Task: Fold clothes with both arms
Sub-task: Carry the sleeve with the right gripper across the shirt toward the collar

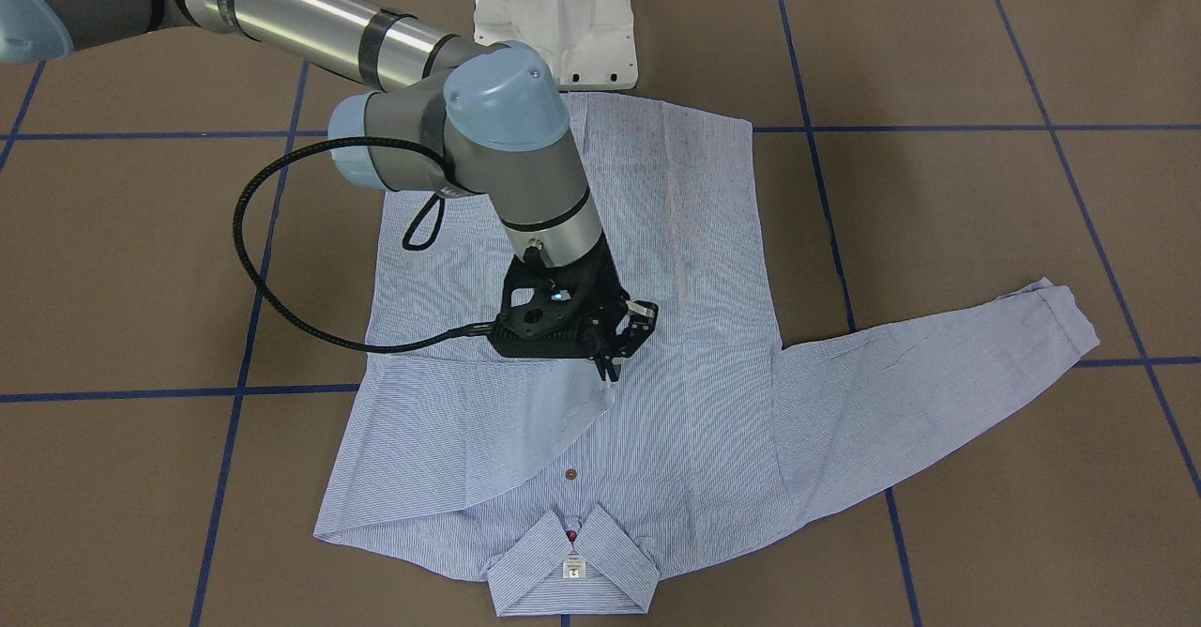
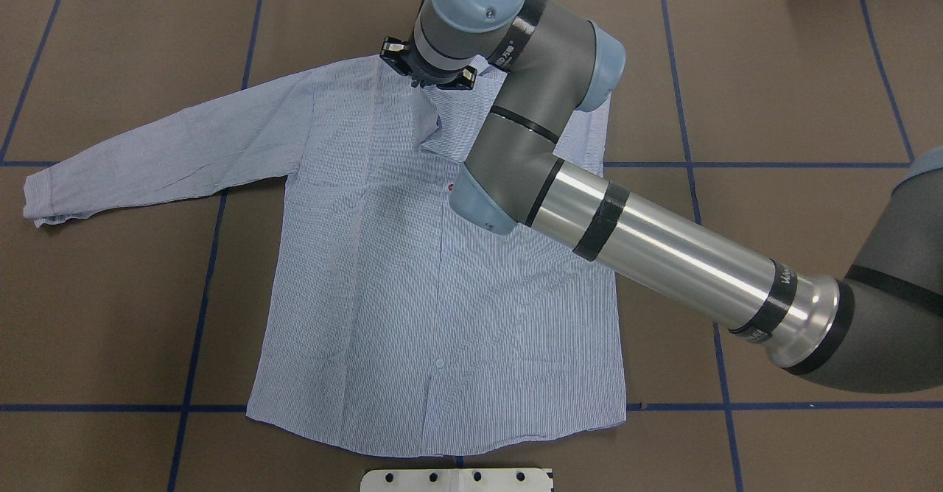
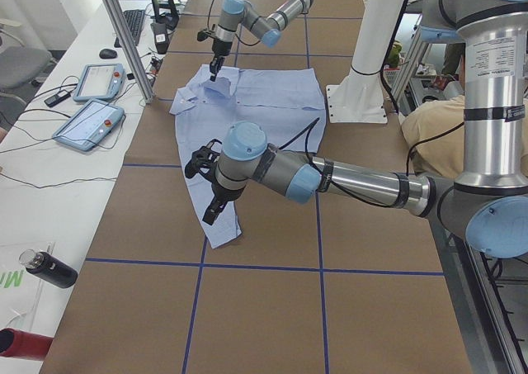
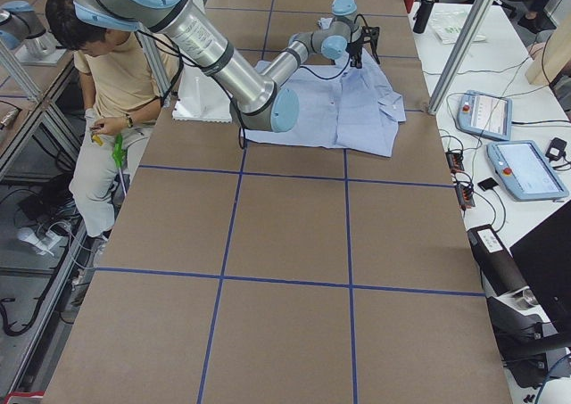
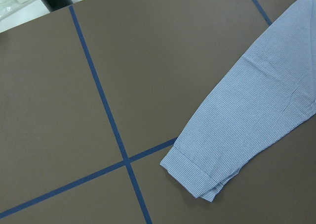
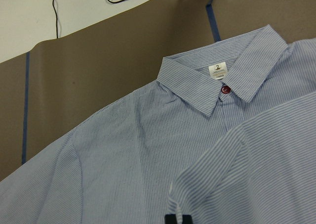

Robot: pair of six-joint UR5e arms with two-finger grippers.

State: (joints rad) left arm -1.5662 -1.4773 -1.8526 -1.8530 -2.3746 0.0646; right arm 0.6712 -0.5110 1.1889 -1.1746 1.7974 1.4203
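The light blue striped shirt (image 1: 694,439) lies flat, button side up, with its collar (image 1: 572,571) and white label (image 6: 217,69) at the table's far edge from the robot. My right gripper (image 1: 610,369) is shut on the cuff of one sleeve (image 6: 256,159), which is folded across the chest. The other sleeve (image 2: 162,153) stretches out flat, and its cuff (image 5: 195,177) shows in the left wrist view. My left gripper (image 3: 211,213) hovers high above that cuff and shows only in the exterior left view. It is open.
The white pedestal base (image 1: 554,17) stands at the shirt's hem. Blue tape lines (image 2: 199,315) grid the brown table. A seated person (image 4: 116,92) is behind the robot. Teach pendants (image 3: 87,122) and a bottle (image 3: 49,268) lie on the side bench.
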